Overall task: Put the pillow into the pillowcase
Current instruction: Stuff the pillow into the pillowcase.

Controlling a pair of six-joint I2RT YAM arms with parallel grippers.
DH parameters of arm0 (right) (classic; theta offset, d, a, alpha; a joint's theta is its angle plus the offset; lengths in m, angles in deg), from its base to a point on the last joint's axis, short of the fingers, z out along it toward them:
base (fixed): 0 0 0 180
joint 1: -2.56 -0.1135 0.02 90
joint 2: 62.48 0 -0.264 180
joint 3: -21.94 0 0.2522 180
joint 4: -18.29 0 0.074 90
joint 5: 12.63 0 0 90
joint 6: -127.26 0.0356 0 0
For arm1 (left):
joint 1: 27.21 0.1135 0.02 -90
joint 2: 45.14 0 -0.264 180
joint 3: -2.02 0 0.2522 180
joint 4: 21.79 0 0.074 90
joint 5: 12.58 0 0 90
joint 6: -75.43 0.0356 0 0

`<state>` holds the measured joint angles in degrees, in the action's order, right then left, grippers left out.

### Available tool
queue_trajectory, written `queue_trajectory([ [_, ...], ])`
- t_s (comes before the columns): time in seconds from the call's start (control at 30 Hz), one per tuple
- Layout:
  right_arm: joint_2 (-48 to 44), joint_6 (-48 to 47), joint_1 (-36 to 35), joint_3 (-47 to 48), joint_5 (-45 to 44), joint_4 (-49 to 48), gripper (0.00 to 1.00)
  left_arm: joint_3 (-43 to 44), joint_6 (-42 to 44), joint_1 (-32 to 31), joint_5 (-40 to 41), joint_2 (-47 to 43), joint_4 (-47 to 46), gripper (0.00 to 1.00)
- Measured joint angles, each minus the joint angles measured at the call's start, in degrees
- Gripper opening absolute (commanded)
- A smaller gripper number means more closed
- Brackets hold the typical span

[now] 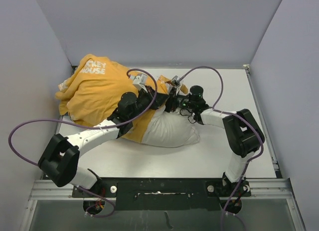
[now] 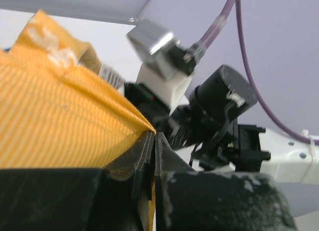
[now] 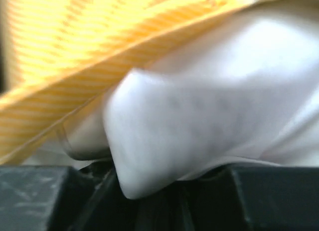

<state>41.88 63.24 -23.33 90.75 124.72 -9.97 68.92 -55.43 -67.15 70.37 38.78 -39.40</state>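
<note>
**Pillow partly cased on table**

The pillowcase (image 1: 97, 89), yellow side out, covers the upper-left part of the pillow (image 1: 172, 129). The left gripper (image 2: 153, 136) pinches the pillowcase edge. The right gripper (image 3: 169, 191) stands narrowly parted around a pillow fold; whether it grips is unclear.

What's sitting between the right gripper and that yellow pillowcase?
The white pillow. In the right wrist view it bulges right in front of the right gripper, and the pillowcase edge lies across it beyond.
</note>
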Motion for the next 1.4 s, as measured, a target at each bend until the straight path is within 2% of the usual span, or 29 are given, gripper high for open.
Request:
queue_trajectory([
  [0.13, -0.9, 0.2, 3.5, 0.2, 7.0, 0.3, 0.53, -6.9, -1.1, 0.7, 0.2, -4.0, -2.8, 0.0],
  [0.2, -2.5, -1.2, 5.8, 0.8, 11.8, 3.2, 0.66, -9.3, -2.0, 2.1, -0.9, -5.6, -4.4, 0.0],
  [0.23, -3.7, -2.6, 6.9, 1.4, 14.0, 5.6, 0.69, -10.1, -2.3, 2.9, -1.7, -6.1, -5.3, 0.0],
  [0.33, -8.8, -11.3, 9.4, 4.5, 18.9, 18.5, 0.84, -10.6, -2.6, 4.1, -3.6, -6.3, -6.4, 0.0],
  [0.47, -16.0, -33.3, 11.8, 14.3, 20.6, 46.4, 0.99, -9.9, -2.2, 4.4, -5.2, -6.3, -6.3, 0.0],
  [0.57, -21.7, -52.2, 13.4, 22.8, 19.6, 67.1, 0.98, -9.0, -1.7, 4.5, -6.1, -6.3, -5.4, 0.0],
  [0.67, -27.5, -66.6, 12.5, 25.5, 19.0, 79.2, 0.98, -7.3, -0.7, 4.5, -6.8, -6.3, -3.3, 0.0],
  [0.77, -32.2, -75.1, 4.7, 20.5, 16.2, 82.8, 0.98, -4.8, 0.3, 4.5, -7.4, -6.3, 0.2, 0.0],
  [0.83, -32.1, -75.7, -0.1, 16.8, 13.6, 82.0, 1.0, -3.0, 1.1, 4.4, -7.9, -6.3, 2.4, 0.0],
  [0.87, -31.5, -74.9, -1.6, 15.0, 11.5, 80.2, 0.96, -2.2, 1.3, 4.3, -8.2, -6.3, 3.4, 0.0],
  [0.9, -30.1, -73.6, -2.6, 13.1, 8.9, 77.3, 0.88, -1.4, 1.4, 4.2, -8.4, -6.3, 4.5, 0.0],
  [0.93, -28.1, -71.9, -3.1, 11.2, 6.2, 73.9, 0.72, -0.3, 1.6, 4.0, -8.6, -6.3, 5.7, 0.0],
  [0.97, -25.9, -70.0, -3.1, 9.4, 3.6, 70.1, 0.44, 0.6, 1.9, 3.7, -8.7, -6.3, 6.7, 0.0],
  [1.0, -23.9, -67.9, -3.1, 7.8, 1.4, 65.9, 0.28, 1.5, 2.2, 3.6, -8.6, -6.3, 7.6, 0.0],
  [1.07, -21.2, -62.6, -2.7, 6.1, -1.1, 58.6, 0.07, 3.9, 2.7, 3.5, -8.6, -6.1, 10.0, 0.0],
  [1.1, -20.2, -59.1, -2.0, 5.7, -1.3, 55.2, 0.04, 5.4, 2.8, 3.4, -8.5, -5.8, 11.1, 0.0],
  [1.17, -18.1, -50.1, 0.6, 6.0, 0.3, 49.8, 0.03, 9.9, 3.5, 3.4, -8.1, -3.4, 12.8, 0.0],
  [1.23, -15.8, -41.5, 4.1, 6.7, 2.7, 45.0, 0.06, 13.4, 3.9, 3.3, -7.6, -0.1, 13.3, 0.0],
  [1.4, -13.2, -30.7, 9.0, 4.2, 5.4, 34.4, 0.41, 19.5, 3.0, 1.5, -9.1, 9.4, 12.7, 0.5],
])
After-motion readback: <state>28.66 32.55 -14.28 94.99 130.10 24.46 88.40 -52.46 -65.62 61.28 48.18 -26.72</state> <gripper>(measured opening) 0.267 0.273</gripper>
